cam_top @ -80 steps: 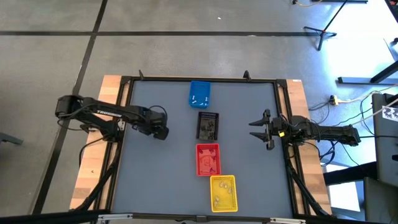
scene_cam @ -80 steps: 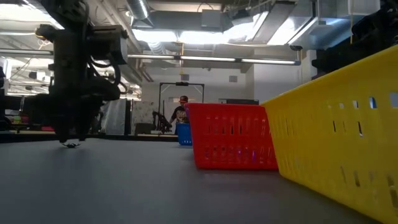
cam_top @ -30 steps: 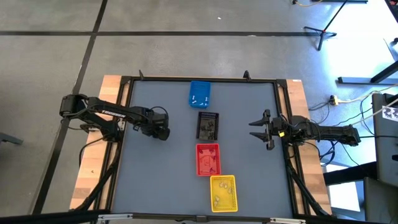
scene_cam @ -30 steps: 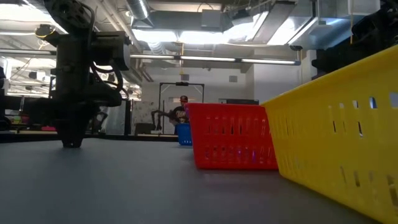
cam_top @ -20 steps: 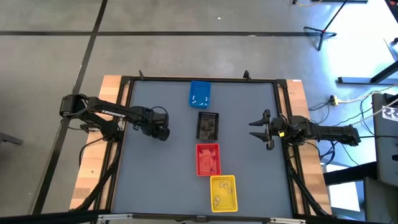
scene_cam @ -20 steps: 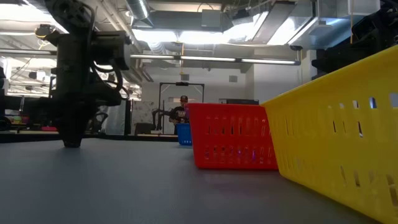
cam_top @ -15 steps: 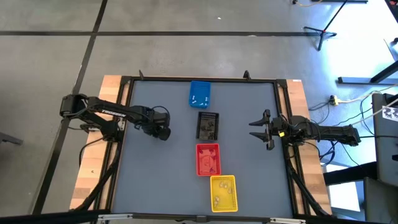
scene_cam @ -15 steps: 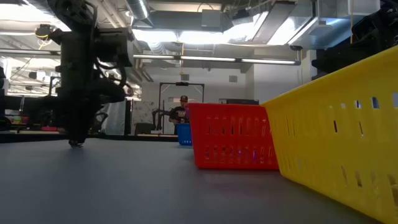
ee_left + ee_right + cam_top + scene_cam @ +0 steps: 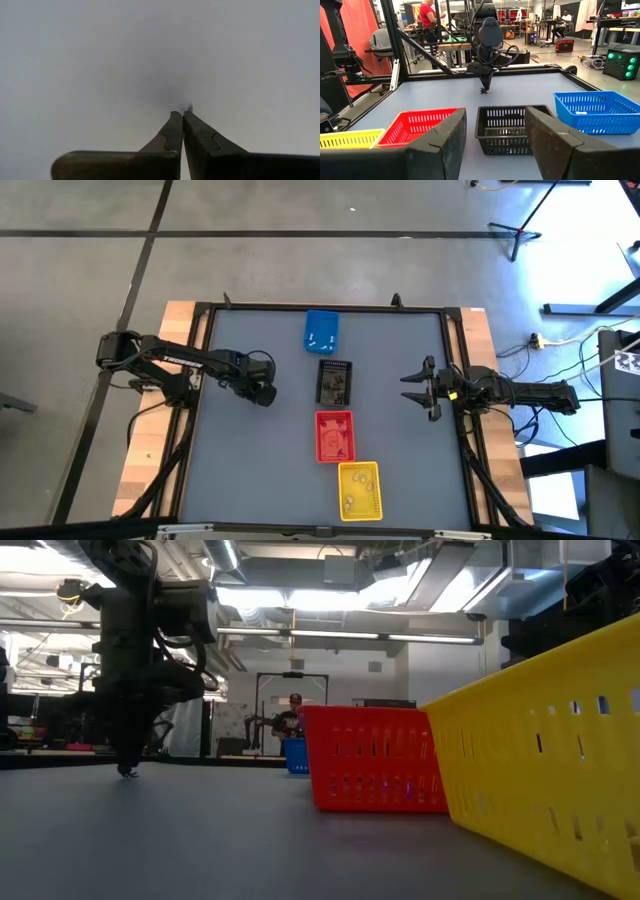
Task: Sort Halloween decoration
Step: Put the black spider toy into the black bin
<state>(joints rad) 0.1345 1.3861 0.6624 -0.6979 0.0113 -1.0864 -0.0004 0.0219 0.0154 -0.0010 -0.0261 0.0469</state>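
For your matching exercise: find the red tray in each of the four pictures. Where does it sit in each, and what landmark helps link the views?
High view: red tray, lower centre, between black tray and yellow tray.
Low view: centre right, behind the yellow tray.
Left wrist view: not in it.
Right wrist view: lower left, beside the black tray.
Shared landmark: the yellow tray next to it.

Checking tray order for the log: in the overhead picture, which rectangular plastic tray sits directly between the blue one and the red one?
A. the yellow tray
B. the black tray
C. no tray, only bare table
B: the black rectangular plastic tray lies in the column just below the blue rectangular plastic tray and above the red rectangular plastic tray.
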